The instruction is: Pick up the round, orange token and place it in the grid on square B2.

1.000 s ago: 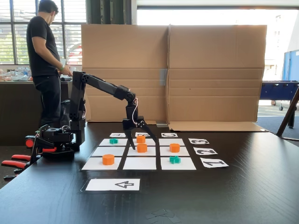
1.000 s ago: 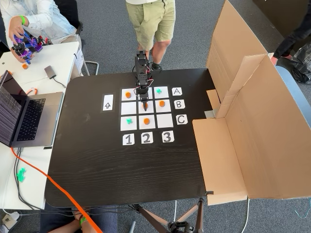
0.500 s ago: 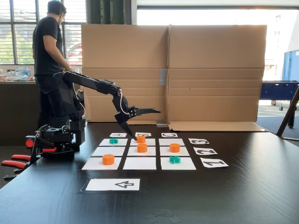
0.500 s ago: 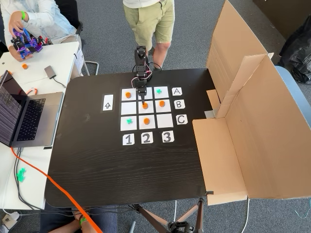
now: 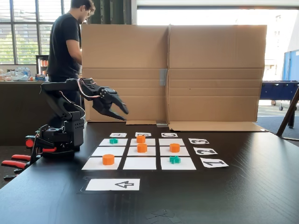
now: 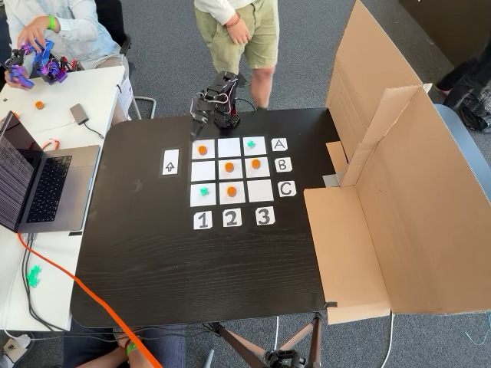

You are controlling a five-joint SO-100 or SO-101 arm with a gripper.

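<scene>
Although the small bright-orange plastic puck with the flat top (image 5: 142, 148) already sits on the plain white paper centre square (image 6: 229, 170) of the three-by-three grid of white paper squares (image 6: 255, 190), the black two-finger hand (image 5: 117, 109) hangs high above the dark tabletop (image 5: 243, 186), folded close to the arm's base and well apart from every piece. Its fingers are spread partly apart and grip nothing.

In the overhead fixed view the puck (image 6: 229, 166) lies inside the centre square, a little toward the edge nearer the arm, with white paper visible all around it. Judged from that, the placing looks done, and the risks are mostly of disturbing it.

Three look-alike orange pucks share the grid: one on the corner square nearest the arm (image 6: 202, 150), one on the square beside the "B" card (image 6: 255, 163), and one in the row beside the "C" card (image 6: 231, 191). Any renewed reach could close on the wrong puck, since nothing but position tells them apart.

A low pass over the grid could also knock the centre puck off its square, or drag a loose paper square, which may not be fixed down. Two teal cross-shaped pieces (image 6: 250, 144) (image 6: 203, 191) lie close enough to be nudged too.

A person in khaki shorts (image 6: 235, 38) stands just behind the arm's base, so a bump there could jolt the arm.
</scene>
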